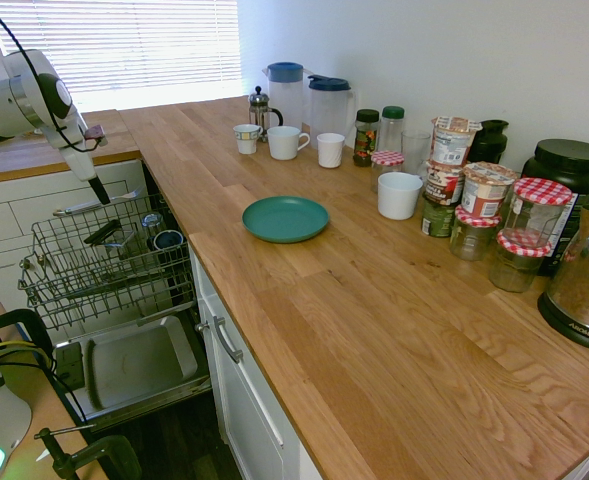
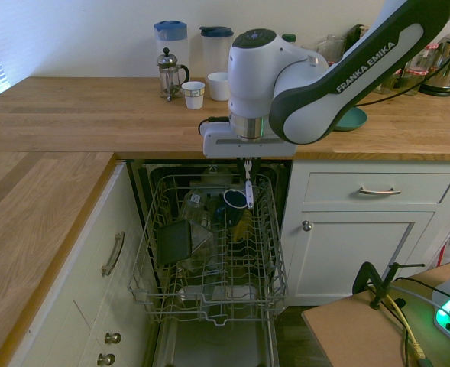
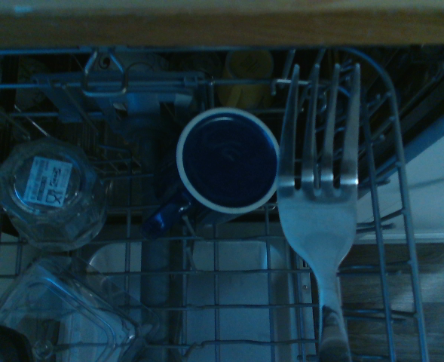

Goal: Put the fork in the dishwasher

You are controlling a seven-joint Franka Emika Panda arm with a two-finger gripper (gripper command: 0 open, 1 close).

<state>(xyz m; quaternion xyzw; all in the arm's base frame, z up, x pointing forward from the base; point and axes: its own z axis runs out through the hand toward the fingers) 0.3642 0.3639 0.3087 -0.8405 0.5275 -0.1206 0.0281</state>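
The white arm's gripper (image 2: 248,174) hangs over the pulled-out grey wire dish rack (image 2: 209,252) of the built-in dishwasher (image 1: 124,300), its jaws pinching the thin handle of the small slim silver metal fork (image 3: 319,188), tines pointing towards the counter, above the rack's back part.

Judging from this, the step in hand is the lowering and release. It would go best with the fork brought down straight into a free gap between the wires, clear of the dark blue mug with a white rim (image 3: 228,159) just beside it and of the clear glass jar (image 3: 47,190) further along, and let go only once the tines sit low among the wires, so the fork cannot bounce out or slip through to the open door below.

Further back, the wooden counter (image 2: 72,115) carries a glass French press (image 2: 169,73).

The arm reads "FRANKA EMIKA". The jar's label is too blurred to read.
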